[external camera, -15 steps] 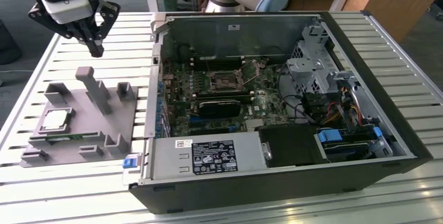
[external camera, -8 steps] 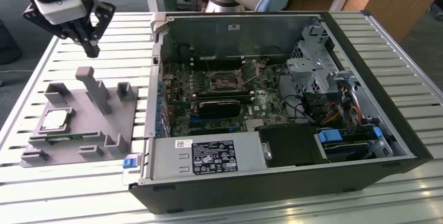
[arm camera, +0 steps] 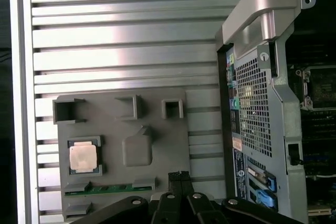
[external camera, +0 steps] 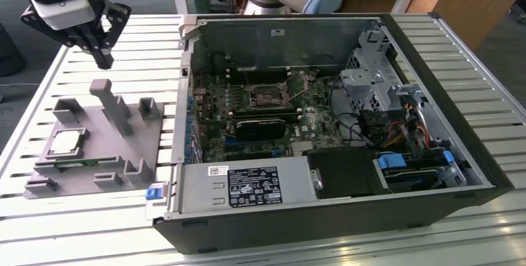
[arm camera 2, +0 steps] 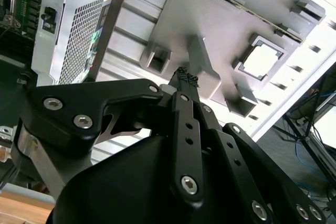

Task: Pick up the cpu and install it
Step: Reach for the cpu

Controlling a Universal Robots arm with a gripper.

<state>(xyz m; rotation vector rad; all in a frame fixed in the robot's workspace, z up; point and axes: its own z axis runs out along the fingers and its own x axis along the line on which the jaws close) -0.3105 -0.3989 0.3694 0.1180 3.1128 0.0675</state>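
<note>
Exterior view: the cpu is seen seated flat in a square recess of the grey holder, with 1 green memory stick lodged just beside it. The gripper is held in the air above the holder, well apart from the cpu, its fingers drawn together on nothing. The open computer case is set on the slatted table at the exterior view's right of the holder.
</note>
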